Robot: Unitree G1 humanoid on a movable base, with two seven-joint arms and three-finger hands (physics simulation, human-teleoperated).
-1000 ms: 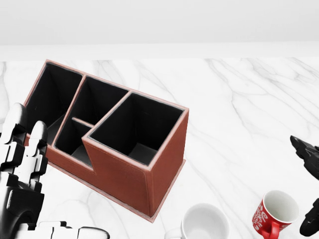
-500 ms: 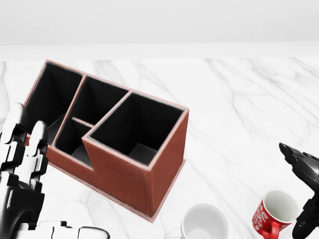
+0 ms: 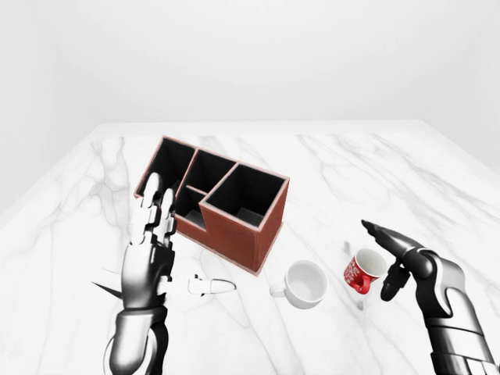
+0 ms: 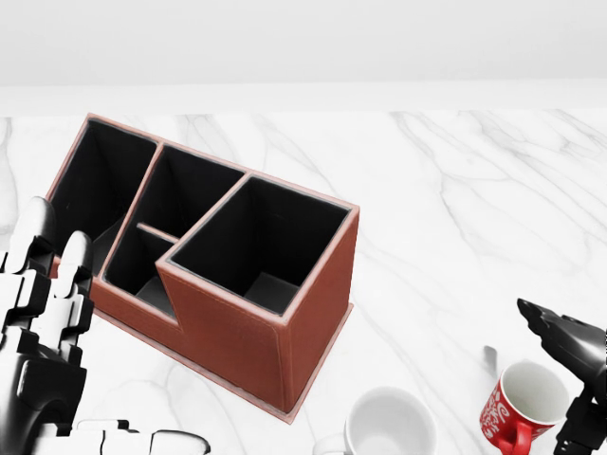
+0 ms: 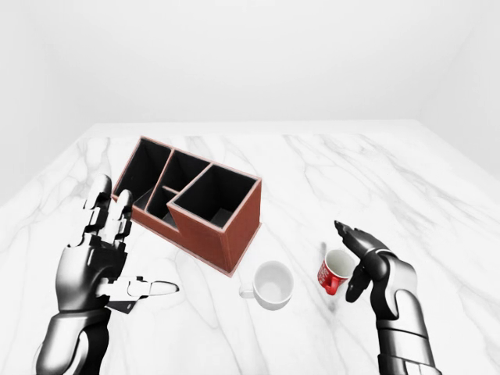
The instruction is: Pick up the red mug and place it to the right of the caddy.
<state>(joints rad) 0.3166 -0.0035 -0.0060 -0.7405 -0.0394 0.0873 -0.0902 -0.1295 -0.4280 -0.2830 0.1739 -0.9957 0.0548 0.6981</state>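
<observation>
Likely rigid, light and slippery with glaze, the tilted red mug (image 3: pixel 365 269) suits a grip around its body by the right hand (image 3: pixel 398 262), whose spread fingers hold nothing yet.

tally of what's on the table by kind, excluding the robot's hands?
Mugs: 2, a red mug and a white mug
Caddies: 1, a brown caddy with black compartments
Total: 3 things on the marble table
</observation>
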